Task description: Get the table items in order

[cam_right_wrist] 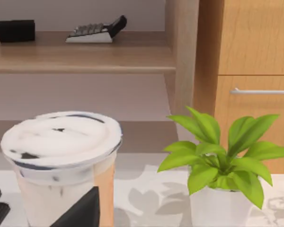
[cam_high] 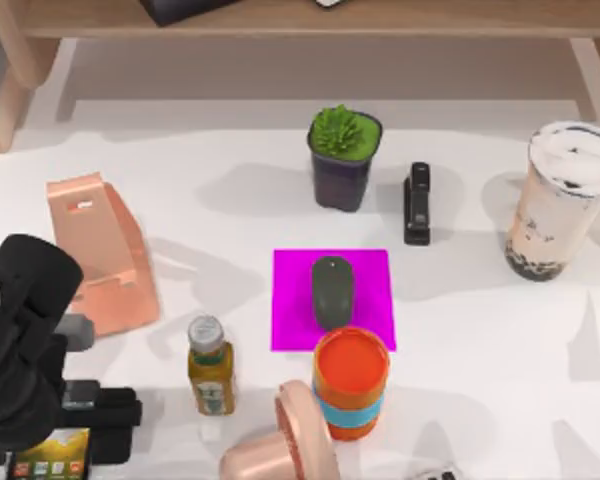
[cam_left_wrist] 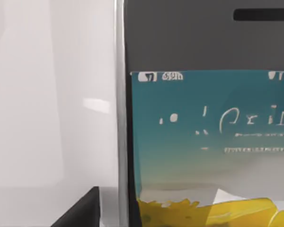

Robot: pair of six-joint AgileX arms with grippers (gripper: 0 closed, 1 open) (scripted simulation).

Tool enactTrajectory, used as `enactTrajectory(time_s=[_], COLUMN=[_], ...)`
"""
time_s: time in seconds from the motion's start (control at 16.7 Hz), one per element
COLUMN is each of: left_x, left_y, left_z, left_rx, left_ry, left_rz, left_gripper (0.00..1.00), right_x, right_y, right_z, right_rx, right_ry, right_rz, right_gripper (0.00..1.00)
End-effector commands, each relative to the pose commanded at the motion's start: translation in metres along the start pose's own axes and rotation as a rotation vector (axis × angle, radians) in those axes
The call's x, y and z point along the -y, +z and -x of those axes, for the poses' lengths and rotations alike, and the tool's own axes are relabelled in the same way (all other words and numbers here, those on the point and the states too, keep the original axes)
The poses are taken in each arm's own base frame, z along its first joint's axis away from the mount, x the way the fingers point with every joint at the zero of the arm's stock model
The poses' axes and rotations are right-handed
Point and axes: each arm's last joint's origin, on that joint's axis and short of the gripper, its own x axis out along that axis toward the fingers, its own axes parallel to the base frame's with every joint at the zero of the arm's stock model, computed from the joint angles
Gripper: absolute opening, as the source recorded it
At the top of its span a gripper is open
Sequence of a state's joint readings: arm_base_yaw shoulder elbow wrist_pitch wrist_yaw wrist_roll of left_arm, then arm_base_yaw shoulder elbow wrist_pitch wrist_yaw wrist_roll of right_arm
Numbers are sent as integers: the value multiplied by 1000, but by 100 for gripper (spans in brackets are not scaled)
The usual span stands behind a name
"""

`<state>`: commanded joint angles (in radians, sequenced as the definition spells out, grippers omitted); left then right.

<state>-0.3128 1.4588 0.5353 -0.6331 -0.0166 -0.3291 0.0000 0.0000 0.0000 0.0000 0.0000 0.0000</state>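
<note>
At the lower left corner of the top view, the left gripper [cam_high: 75, 440] hangs low over the black-framed smartphone with a colourful app screen [cam_high: 50, 465]; whether its fingers are spread or pinching the phone I cannot tell. The phone [cam_left_wrist: 203, 142] is thin, rigid and slick, so I judge it best gripped across its narrow edges. Its long axis seems to run toward the frame's bottom. The dark grey oval computer mouse [cam_high: 332, 291] lies lengthwise up-down on the magenta square mat [cam_high: 375, 270] at centre. The tall clear milk-tea cup with white lid [cam_high: 560, 200] stands upright at the right edge; top-heavy, grasp mid-body.
</note>
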Motion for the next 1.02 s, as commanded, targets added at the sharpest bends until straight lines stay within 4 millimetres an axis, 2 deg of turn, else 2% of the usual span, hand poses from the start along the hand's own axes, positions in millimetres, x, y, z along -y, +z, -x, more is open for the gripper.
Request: enactTrajectory(time_s=[0.18, 0.24, 0.72, 1.02], left_x=[0, 1, 0, 2], left_y=[0, 1, 2, 1], left_z=[0, 10, 40, 42], left_rx=[0, 14, 13, 25], left_ry=[0, -11, -11, -6], left_rz=[0, -3, -3, -17], left_gripper=[0, 0, 0, 0], right_x=[0, 0, 0, 0], right_y=[0, 0, 0, 0], right_z=[0, 0, 0, 0], right_rx=[0, 0, 0, 0], right_ry=[0, 0, 0, 0], right_rz=[0, 0, 0, 0], right_gripper=[100, 100, 100, 100])
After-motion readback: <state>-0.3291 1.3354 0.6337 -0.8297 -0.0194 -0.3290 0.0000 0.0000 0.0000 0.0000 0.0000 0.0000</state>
